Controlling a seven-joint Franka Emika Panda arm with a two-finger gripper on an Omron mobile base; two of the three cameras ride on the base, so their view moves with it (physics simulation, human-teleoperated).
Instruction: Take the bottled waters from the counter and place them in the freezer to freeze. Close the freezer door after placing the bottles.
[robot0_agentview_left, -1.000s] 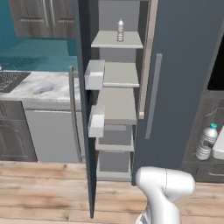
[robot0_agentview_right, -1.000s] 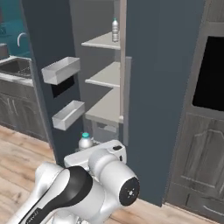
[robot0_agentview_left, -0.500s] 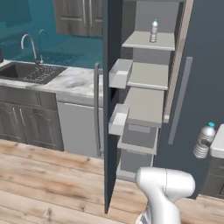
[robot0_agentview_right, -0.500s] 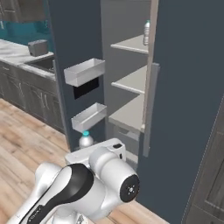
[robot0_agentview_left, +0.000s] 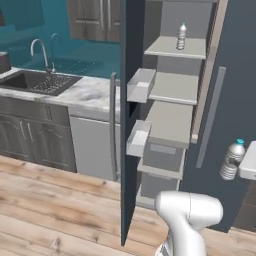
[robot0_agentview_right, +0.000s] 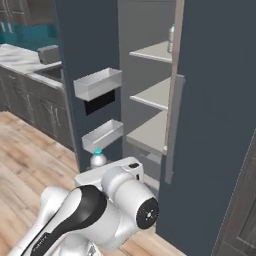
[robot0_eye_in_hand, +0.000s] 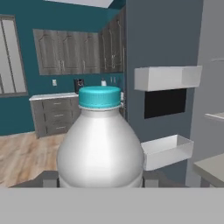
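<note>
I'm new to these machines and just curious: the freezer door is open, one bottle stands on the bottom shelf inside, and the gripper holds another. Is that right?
Not quite. The bottle in the freezer stands on the top shelf, not the bottom, as the left base view shows. The rest holds: the door is open, and the gripper holds the second bottle.

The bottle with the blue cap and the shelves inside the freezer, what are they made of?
The bottle looks like opaque whitish-grey plastic, smooth, with a shiny blue plastic cap. The shelves look like plain matte grey plastic or painted metal; it's hard to tell which.
</note>
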